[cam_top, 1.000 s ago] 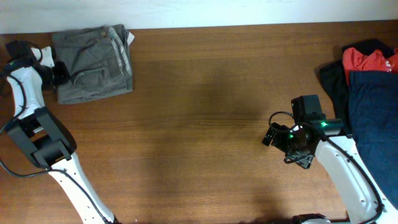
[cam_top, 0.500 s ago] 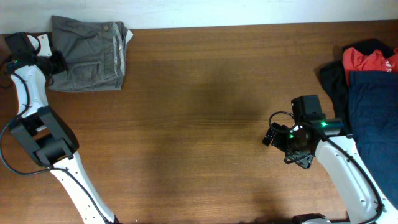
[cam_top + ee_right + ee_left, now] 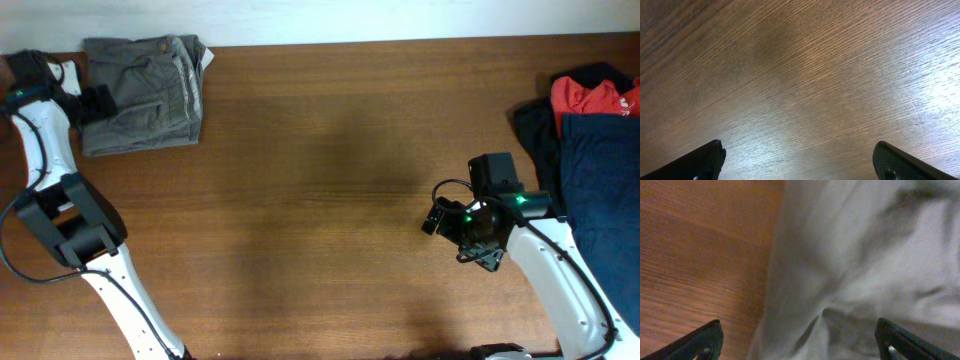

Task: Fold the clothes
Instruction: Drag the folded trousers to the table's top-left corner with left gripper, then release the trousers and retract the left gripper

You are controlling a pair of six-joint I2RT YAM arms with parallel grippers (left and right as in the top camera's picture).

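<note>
The clothes (image 3: 143, 93), a grey-olive pair of shorts folded into a compact rectangle, lie at the table's far left corner, waistband and a white label on the right side. My left gripper (image 3: 97, 102) sits at the fold's left edge, jaws wide open and holding nothing. In the left wrist view the grey cloth (image 3: 865, 265) fills most of the frame, with both dark fingertips (image 3: 707, 340) spread at the bottom corners. My right gripper (image 3: 436, 217) hovers open over bare wood at the right, its fingertips (image 3: 705, 160) far apart above the tabletop (image 3: 800, 75).
A pile with a navy blue garment (image 3: 600, 190), a red garment (image 3: 590, 95) and some black cloth lies at the right edge. The table's back edge runs right behind the folded shorts.
The left gripper has opened and let go of the shorts. The folded shorts were dragged toward the back left and now lie still. The right arm has not moved.
</note>
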